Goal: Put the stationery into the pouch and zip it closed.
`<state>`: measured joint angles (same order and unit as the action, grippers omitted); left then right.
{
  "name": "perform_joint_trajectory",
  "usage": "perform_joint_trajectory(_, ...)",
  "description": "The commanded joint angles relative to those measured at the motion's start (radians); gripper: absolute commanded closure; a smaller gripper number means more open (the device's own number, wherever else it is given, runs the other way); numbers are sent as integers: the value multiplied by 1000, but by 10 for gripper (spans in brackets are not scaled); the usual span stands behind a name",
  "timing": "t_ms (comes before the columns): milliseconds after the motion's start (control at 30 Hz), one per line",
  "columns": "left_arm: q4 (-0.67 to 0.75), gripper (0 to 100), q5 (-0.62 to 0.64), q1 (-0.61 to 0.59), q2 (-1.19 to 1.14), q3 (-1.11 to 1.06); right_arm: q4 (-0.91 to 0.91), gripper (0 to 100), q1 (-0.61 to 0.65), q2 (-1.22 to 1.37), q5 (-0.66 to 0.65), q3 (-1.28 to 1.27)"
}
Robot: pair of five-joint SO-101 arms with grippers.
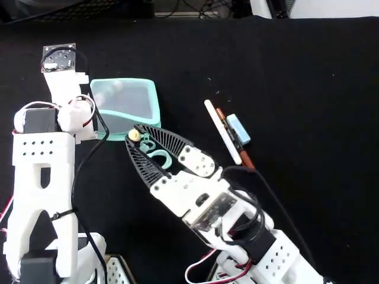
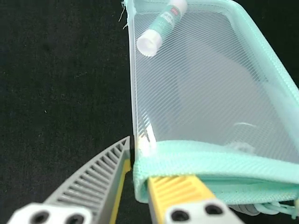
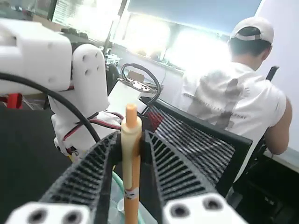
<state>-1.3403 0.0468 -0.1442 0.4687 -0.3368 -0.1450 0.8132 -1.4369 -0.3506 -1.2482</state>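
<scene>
bright even light over the black table (image 1: 308,71), soft sheen on the pouch (image 2: 201,93), harsh backlight from the room (image 3: 187,44) behind

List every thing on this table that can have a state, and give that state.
pouch: unzipped, mouth open.
glue stick: inside the pouch, lying down.
orange-tipped pen: held upright over the pouch mouth.
white pen: loose on the table.
brown pencil: loose beside the white pen.
eraser: loose, touching the brown pencil.
left pincer: shut on the pouch corner.
right pincer: shut on the orange-tipped pen.
</scene>
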Motion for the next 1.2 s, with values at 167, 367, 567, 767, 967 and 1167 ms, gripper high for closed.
perform_joint_trajectory(167, 2, 970, 6, 7, 3, 8, 132, 986, 11, 165, 23, 30)
perform_joint_trajectory(367, 2, 970, 5, 7, 3, 8, 259, 986, 8, 358, 2, 38)
perform_joint_trajectory(567, 2, 970, 5, 4, 3, 8, 261, 986, 9, 400, 2, 4)
perform_joint_trajectory(767, 2, 970, 5, 2, 3, 8, 241, 985, 14, 400, 2, -47)
perform_joint_trajectory(967, 2, 970, 5, 2, 3, 8, -198, 906, 11, 400, 9, 153)
perform_joint_trajectory(1167, 3, 970, 5, 2, 3, 8, -520, 787, 15, 398, 9, 349)
